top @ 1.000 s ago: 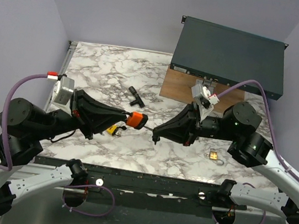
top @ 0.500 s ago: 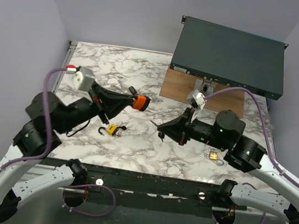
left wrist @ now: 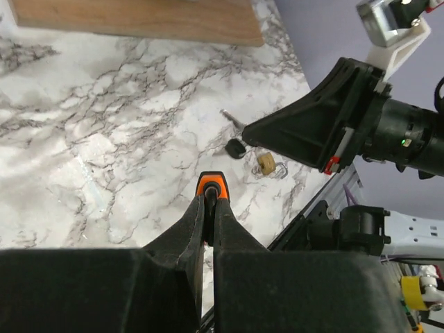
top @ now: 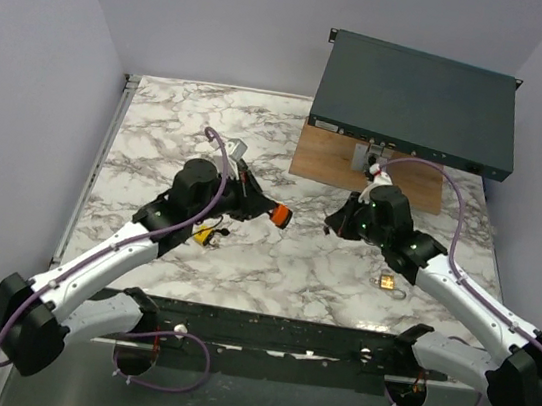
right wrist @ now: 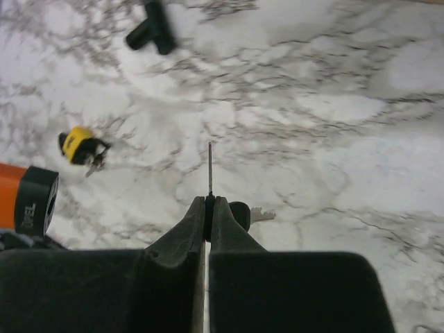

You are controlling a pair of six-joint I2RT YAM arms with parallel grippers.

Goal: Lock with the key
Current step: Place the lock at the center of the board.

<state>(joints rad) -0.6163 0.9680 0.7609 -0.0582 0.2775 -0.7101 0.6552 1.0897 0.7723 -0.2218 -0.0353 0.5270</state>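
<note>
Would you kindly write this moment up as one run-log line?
left gripper: shut on orange tool | right gripper: shut on key | yellow padlock: on table, unheld

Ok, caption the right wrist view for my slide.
Right gripper shut over the marble table, key hanging just beside it, yellow padlock at left.

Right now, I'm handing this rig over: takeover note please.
Left gripper: shut on an orange tool.
Right gripper: shut on a key.
Black-headed key shows just below the right tips.
Yellow padlock and brass padlock lie on the marble table, neither gripped.
Done: no locking visible. To do: key into a padlock, turn it.
</note>
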